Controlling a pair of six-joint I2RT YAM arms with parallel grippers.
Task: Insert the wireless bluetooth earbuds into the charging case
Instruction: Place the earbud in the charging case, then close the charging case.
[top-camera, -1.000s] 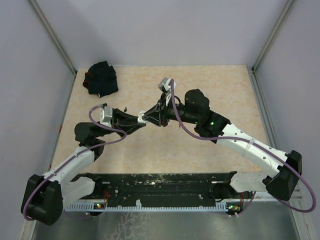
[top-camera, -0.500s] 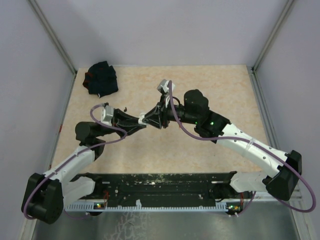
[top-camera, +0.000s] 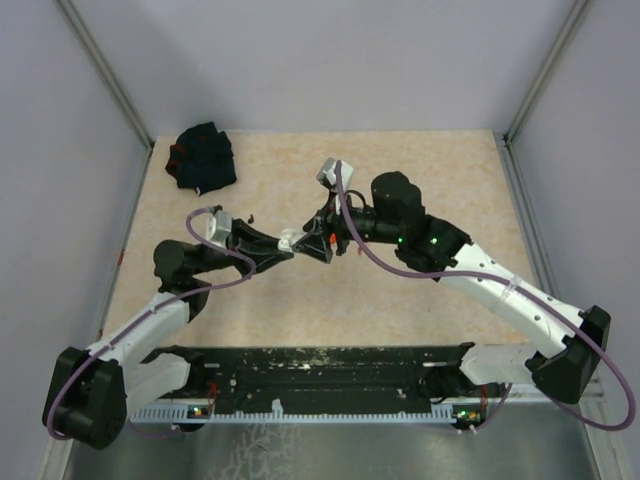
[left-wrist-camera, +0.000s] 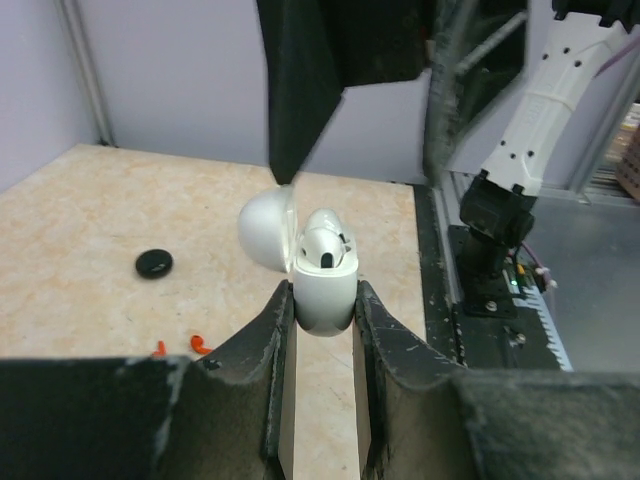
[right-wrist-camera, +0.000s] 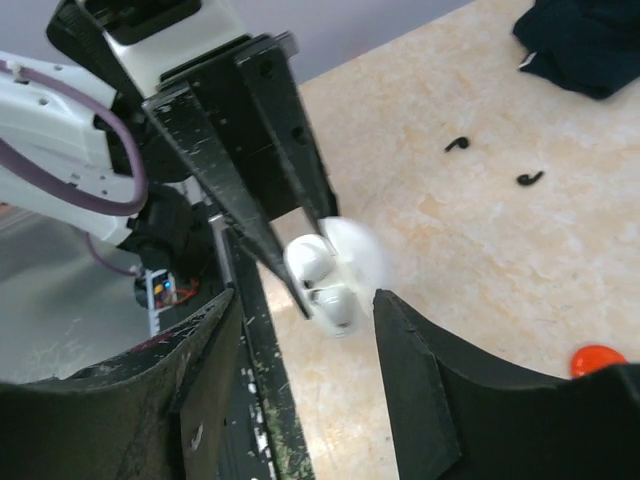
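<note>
My left gripper is shut on the white charging case and holds it above the table with its lid open. A white earbud sits in the case. In the right wrist view two white earbuds show in the case. My right gripper is open and empty, its fingertips just short of the case. In the top view the two grippers meet at mid-table, left and right. Tiny black pieces and red pieces lie on the table.
A black fabric bundle lies at the far left corner. A black disc and a red disc lie on the tabletop. The black base rail runs along the near edge.
Both grippers are nearly where they were. The right gripper has drawn back a little from the case. The left gripper still holds the case.
</note>
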